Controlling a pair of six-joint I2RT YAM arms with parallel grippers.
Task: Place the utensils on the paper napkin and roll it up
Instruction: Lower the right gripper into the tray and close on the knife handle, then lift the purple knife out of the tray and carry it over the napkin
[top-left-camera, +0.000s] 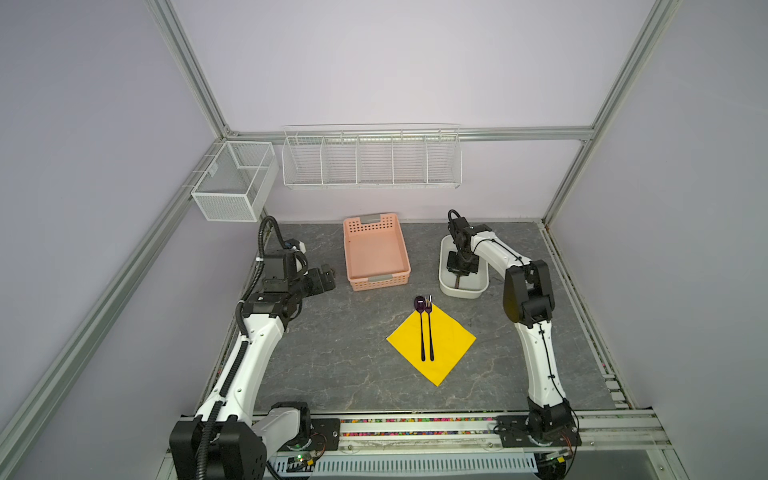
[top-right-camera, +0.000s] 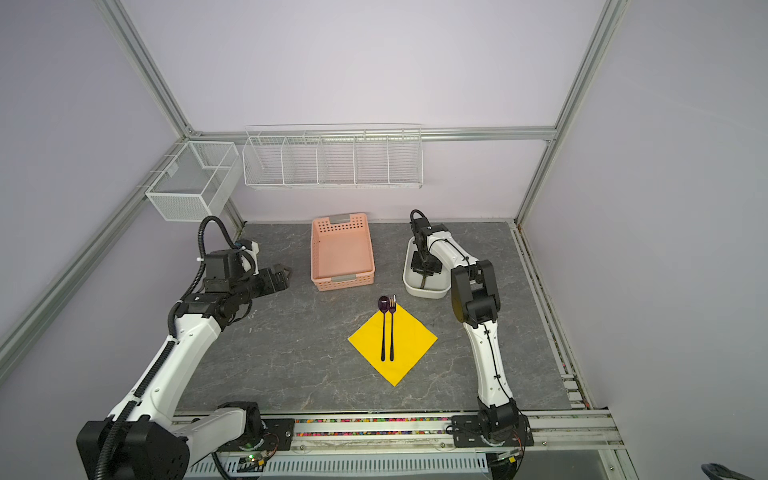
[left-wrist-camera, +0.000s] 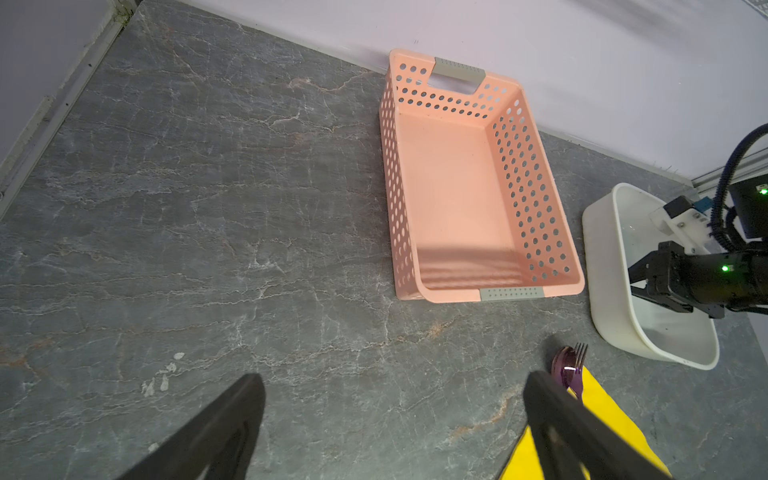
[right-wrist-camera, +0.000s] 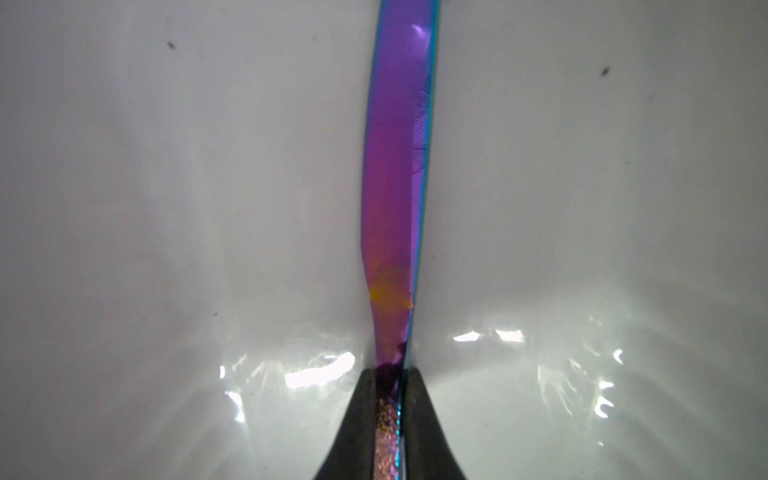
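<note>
Pink basket (top-left-camera: 376, 253) near white tub (top-left-camera: 461, 293), knife (right-wrist-camera: 392, 187) within.

Spoon (top-left-camera: 422, 332) + fork (top-left-camera: 430, 332) on yellow napkin (top-left-camera: 451, 345), R arm (top-left-camera: 494, 249) in white tub (top-left-camera: 461, 292), pink basket (top-left-camera: 374, 253) beside

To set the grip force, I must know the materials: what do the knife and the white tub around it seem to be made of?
Knife: probably metal with a glossy iridescent coating; the blade shifts from purple to blue and mirrors light.
White tub: likely smooth glossy plastic; it has rounded walls with bright glints.
</note>
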